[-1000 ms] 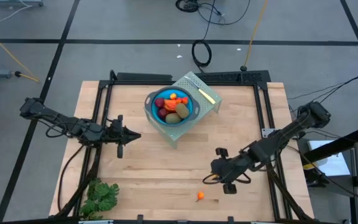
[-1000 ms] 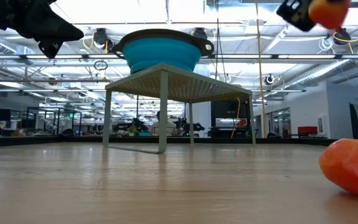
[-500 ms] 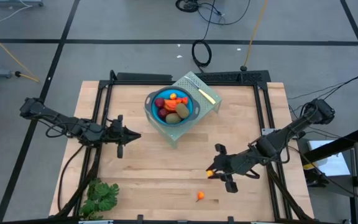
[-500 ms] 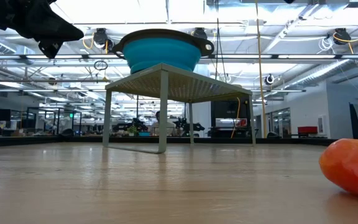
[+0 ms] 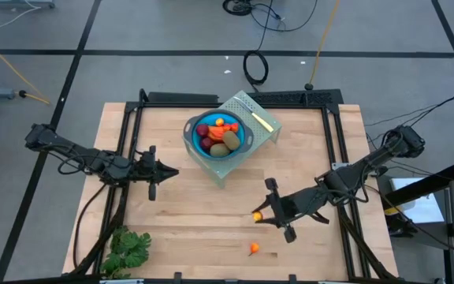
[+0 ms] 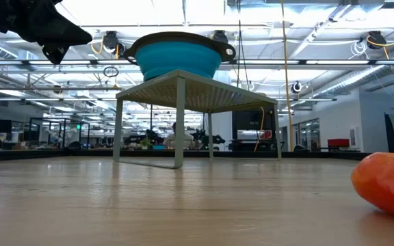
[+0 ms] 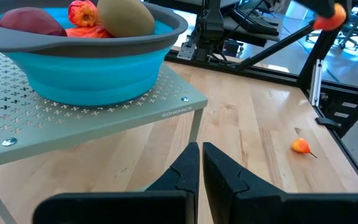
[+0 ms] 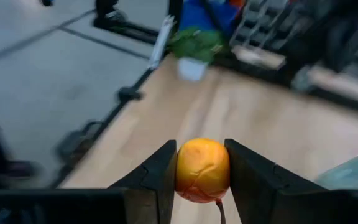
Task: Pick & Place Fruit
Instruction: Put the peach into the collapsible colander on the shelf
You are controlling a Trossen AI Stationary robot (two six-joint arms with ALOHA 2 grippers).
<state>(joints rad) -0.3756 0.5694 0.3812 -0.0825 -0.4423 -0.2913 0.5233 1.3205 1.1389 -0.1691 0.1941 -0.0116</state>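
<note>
A blue bowl (image 5: 219, 136) with several toy fruits stands on a grey-green perforated rack (image 5: 252, 126) at the table's far middle. My right gripper (image 5: 260, 214) hangs above the near right part of the table, shut on a small orange fruit (image 8: 202, 171). A second small orange fruit (image 5: 254, 248) lies on the wood near the front edge; it also fills the right of the low view as the orange fruit (image 6: 388, 183). My left gripper (image 5: 170, 172) waits shut, left of the rack, and touches nothing. My right gripper pinches the small orange fruit by its two opposite sides (image 8: 181, 173) between its two fingers. The fingers come from the table's right, nearly level and slanting a little down. The fruit is lifted clear of the table, and a thin stem (image 8: 219, 206) hangs below it.
A leafy green bunch (image 5: 126, 249) lies at the near left corner. A thin yellow stick (image 5: 262, 120) rests on the rack beside the bowl. Black frame rails (image 5: 132, 134) run along the table's left, far and right sides. Bare wood lies between the rack and the front edge.
My right gripper has risen with the orange fruit, going out of the top of the low view. It has also moved a little toward the table's left and tilted up closer to level. Its fingers stay shut on the fruit.
</note>
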